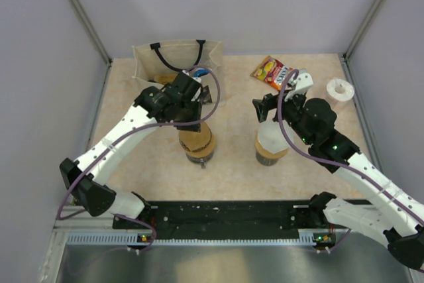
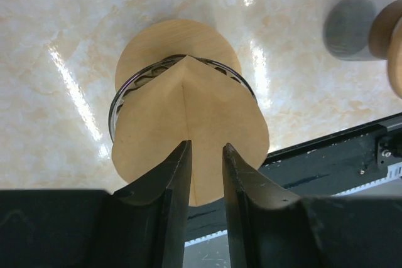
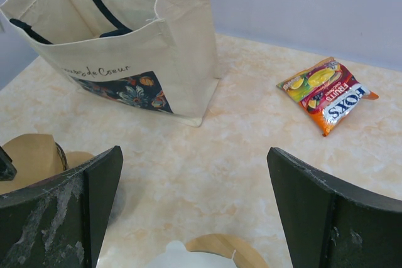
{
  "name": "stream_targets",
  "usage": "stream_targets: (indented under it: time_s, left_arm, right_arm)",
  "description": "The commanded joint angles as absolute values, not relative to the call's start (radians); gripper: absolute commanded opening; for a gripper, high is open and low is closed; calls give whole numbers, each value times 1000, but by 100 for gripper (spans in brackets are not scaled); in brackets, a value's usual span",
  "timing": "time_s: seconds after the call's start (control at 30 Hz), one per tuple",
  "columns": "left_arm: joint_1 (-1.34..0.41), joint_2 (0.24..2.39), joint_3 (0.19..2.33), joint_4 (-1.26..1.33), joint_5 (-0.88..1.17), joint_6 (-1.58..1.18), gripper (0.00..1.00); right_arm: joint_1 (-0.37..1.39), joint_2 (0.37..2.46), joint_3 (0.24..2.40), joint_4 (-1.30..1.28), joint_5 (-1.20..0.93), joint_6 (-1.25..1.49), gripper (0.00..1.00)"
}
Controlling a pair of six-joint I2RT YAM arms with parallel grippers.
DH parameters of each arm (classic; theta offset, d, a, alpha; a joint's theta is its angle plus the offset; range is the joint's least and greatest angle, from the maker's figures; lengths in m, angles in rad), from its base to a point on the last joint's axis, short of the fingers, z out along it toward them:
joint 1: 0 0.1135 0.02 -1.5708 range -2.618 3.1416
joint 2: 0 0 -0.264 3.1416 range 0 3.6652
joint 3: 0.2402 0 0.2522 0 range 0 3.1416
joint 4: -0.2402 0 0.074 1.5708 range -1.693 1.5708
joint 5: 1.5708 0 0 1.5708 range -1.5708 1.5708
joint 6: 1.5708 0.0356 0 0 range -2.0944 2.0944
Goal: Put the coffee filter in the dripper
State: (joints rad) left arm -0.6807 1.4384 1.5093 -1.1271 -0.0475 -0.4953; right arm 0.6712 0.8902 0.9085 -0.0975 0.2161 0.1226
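Cream tote bag [image 3: 182,48], dark handles, stands upright at the table's [image 3: 251,149] back edge. Candy packet [image 3: 328,94] lies flat, well apart.

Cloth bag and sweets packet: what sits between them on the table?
Nothing: just bare tabletop between cloth bag and sweets packet, clearest in the right wrist view.

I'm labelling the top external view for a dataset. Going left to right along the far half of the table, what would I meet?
Cream tote bag → Fox's fruit candy packet → white ring-shaped object.
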Motion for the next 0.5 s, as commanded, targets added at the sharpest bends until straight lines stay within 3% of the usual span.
stream_targets:
  time_s: [0.0,0.07,0.17,0.2,0.47]
  left_arm:
    - [-684,1349,1612,-1120,-109,-500,33]
    - [-684,1301,1617,-1063,-229,-528,37]
    - [-666,1235,1586,-962,-409,-569,79]
    - [-643,1221,1582,-938,-434,-575,99]
    - [-421,1158,1523,-861,-573,-603,99]
  right_arm:
    - [667,859,919,-74,225,114,98]
    - [667,853,916,-74,235,120,98]
    - [669,839,917,-77,253,129,98]
    - [669,836,917,-78,273,133,98]
    - [669,805,896,-78,602,159,99]
